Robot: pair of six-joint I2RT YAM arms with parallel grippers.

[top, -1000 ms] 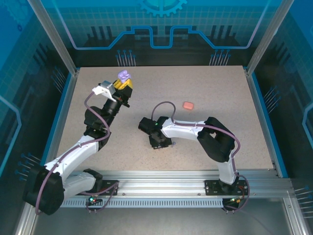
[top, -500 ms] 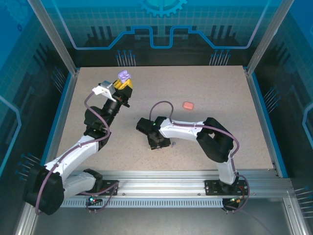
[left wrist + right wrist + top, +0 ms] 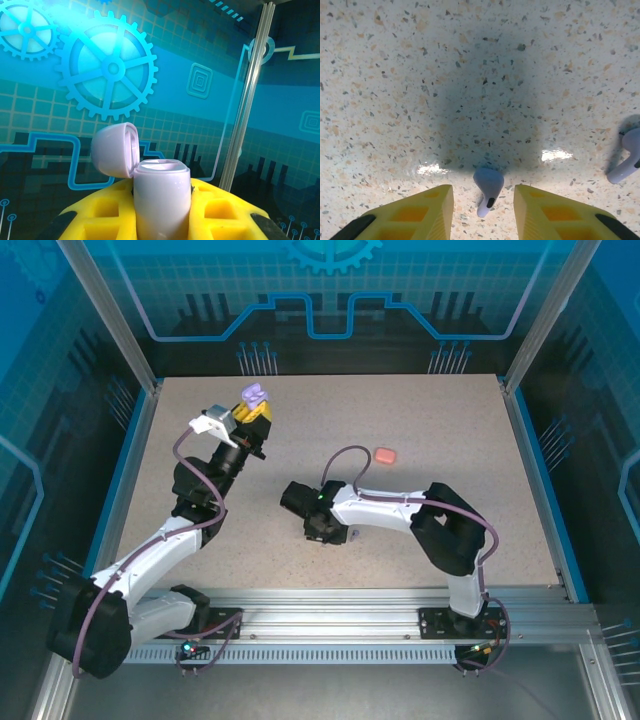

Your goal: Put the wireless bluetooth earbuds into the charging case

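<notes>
Right gripper (image 3: 483, 200) hangs low over the speckled table (image 3: 420, 75) with its yellow fingers spread. A purple earbud (image 3: 488, 182) lies between them, untouched, and a second earbud (image 3: 627, 157) lies beyond the right finger. For a clean pick I'd centre on the bulb, settle lower, then close gently so it doesn't squirt out. The right arm reaches leftward, folded low, wrist pointing down. The left gripper (image 3: 161, 215), raised on a bent arm, pinches the purple case (image 3: 161, 190) upright, lid flipped open.

The left gripper (image 3: 255, 411) is raised and clamped tight, while the right gripper (image 3: 483, 200) points straight down, jaws parted.
</notes>
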